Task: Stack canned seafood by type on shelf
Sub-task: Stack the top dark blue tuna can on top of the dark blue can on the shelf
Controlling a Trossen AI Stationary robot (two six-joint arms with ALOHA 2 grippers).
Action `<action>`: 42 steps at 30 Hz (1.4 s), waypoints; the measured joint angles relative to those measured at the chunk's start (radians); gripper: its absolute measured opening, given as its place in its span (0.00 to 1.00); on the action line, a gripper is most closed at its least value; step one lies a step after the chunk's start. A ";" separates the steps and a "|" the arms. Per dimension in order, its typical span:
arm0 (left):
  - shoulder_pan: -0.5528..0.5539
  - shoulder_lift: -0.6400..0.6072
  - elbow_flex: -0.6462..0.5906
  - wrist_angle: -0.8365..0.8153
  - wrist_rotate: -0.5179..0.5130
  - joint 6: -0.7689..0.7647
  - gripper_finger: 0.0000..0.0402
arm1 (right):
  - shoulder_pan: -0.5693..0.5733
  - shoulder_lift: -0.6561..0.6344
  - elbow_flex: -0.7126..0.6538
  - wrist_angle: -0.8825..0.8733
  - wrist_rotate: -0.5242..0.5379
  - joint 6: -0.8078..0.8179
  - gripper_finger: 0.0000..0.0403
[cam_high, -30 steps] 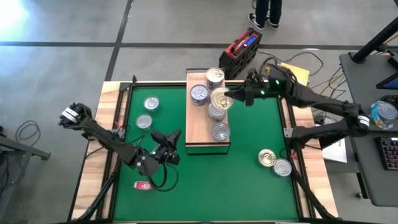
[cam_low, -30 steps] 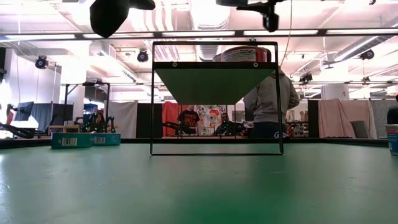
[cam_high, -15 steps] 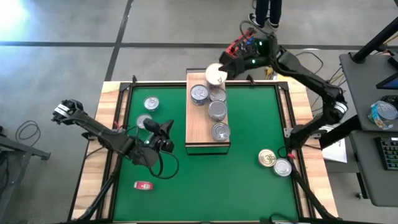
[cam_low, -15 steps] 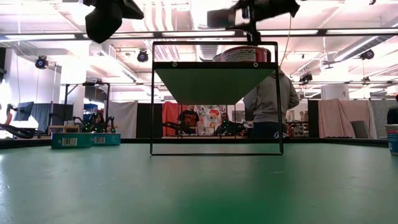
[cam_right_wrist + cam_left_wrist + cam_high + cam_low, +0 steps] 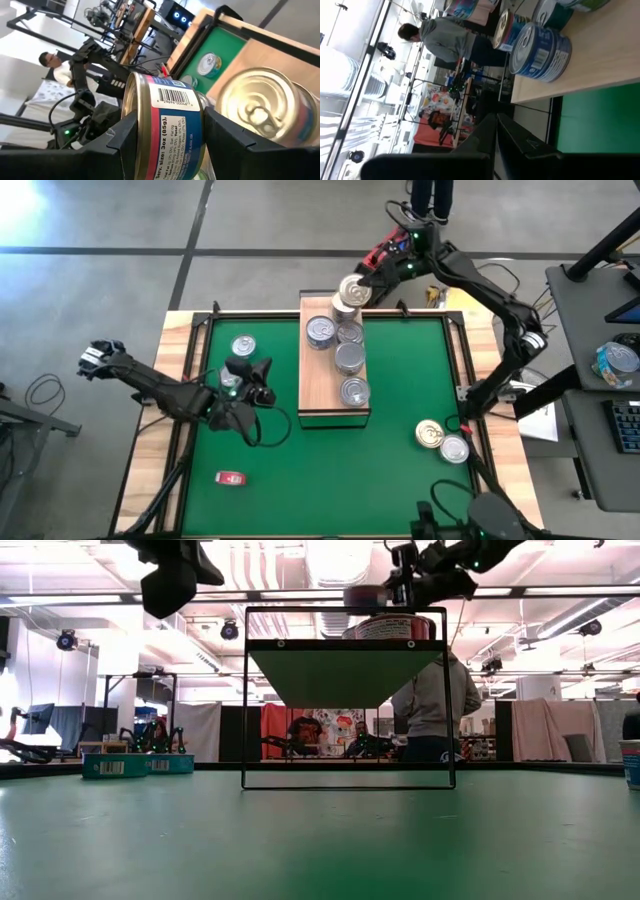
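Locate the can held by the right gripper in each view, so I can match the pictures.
High view: the held can, tilted, over the far end of the shelf.
Low view: top centre, can in the right gripper, above the shelf frame.
Left wrist view: not identifiable.
Right wrist view: centre, the can with its barcode label, between the fingers.
Shared landmark: the shelf.
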 joint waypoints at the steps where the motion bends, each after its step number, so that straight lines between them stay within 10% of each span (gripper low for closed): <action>1: 0.005 0.000 0.000 0.000 0.000 0.008 0.00 | -0.005 0.005 0.000 -0.007 -0.003 0.000 0.44; 13: 0.048 -0.003 0.000 -0.061 0.028 0.056 0.00 | -0.027 0.018 0.000 -0.014 -0.003 0.044 0.44; 29: 0.281 -0.247 -0.028 -0.040 0.771 0.081 0.00 | -0.024 0.020 0.000 -0.011 0.039 0.010 0.44; 42: 0.404 -0.351 -0.275 0.410 0.806 0.326 0.00 | -0.013 0.092 0.000 0.063 0.095 0.196 0.44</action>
